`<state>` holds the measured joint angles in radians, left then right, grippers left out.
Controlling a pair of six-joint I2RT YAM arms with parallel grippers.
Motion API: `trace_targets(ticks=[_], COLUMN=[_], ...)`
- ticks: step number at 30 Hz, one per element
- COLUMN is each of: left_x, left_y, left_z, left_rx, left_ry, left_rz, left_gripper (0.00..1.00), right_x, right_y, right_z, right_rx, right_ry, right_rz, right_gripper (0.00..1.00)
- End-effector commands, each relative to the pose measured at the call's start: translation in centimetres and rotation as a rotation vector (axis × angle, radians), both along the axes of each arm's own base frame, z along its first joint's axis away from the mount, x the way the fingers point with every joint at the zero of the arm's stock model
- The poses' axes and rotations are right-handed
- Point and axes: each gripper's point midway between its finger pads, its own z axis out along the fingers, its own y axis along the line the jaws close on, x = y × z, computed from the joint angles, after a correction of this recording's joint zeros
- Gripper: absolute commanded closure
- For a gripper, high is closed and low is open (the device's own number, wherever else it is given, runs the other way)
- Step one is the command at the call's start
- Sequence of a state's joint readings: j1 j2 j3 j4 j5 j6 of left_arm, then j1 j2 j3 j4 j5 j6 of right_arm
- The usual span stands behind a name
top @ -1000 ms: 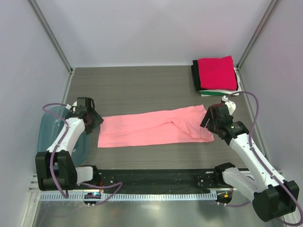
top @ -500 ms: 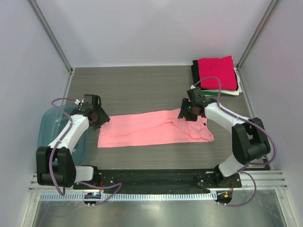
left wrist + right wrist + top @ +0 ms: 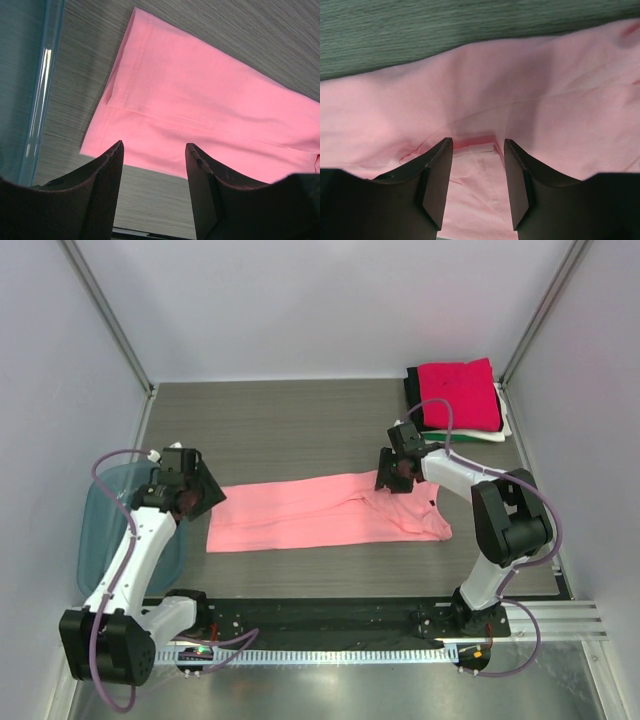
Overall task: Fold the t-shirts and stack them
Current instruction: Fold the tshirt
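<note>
Though overhead hides your jaws, wrist views show left gripper (image 3: 154, 145) and right gripper (image 3: 477, 141) parted above edges of the salmon-pink cloth t-shirt (image 3: 320, 510).

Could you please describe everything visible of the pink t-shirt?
The pink t-shirt is soft salmon cloth folded into a long strip, lying flat left to right on the grey table, creased near its right end. The open right gripper is over its far edge there; the open left gripper is by its left end.
</note>
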<state>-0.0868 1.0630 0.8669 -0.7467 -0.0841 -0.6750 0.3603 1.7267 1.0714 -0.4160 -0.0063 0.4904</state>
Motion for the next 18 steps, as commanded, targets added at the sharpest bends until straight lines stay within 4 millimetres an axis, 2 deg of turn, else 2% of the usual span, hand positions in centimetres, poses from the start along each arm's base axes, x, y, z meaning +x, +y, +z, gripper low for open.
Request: trace_targets(ticks=[1, 5, 8, 12, 13, 14, 17, 18], left_x=[-1.1, -1.7, -1.9, -1.7, -1.6, -1.7, -1.7, -1.7], left_y=[-0.1, 0.5, 0.7, 0.6, 0.6, 0.6, 0.7, 0.6], left_z=[0.9, 1.6, 1.2, 1.3, 1.3, 1.3, 1.3, 1.3], left_rx=[0.008, 0.045, 0.056, 0.051, 0.052, 0.052, 0.054, 0.054], left_ry=[-0.004, -0.009, -0.009, -0.024, -0.022, -0.023, -0.024, -0.026], left_rz=[-0.034, -0.044, -0.040, -0.045, -0.044, -0.045, -0.044, -0.046], left_gripper=[0.46, 0.46, 0.46, 0.45, 0.46, 0.45, 0.46, 0.46], right_x=[1.7, 1.6, 1.3, 1.1, 1.0, 0.9, 0.7, 0.5], right_y=[-0.4, 0.0, 0.6, 1.0, 1.1, 1.1, 1.0, 1.0], right_z=[1.4, 1.0, 0.7, 0.9, 0.9, 1.1, 1.5, 2.0], right_rx=[-0.052, -0.052, -0.050, -0.045, -0.043, -0.041, -0.043, -0.041], right_ry=[-0.072, -0.059, -0.054, -0.056, -0.055, -0.060, -0.064, -0.073], right_rz=[0.007, 0.021, 0.032, 0.039, 0.042, 0.041, 0.036, 0.035], right_gripper=[0.49, 0.52, 0.59, 0.71, 0.75, 0.84, 0.97, 0.98])
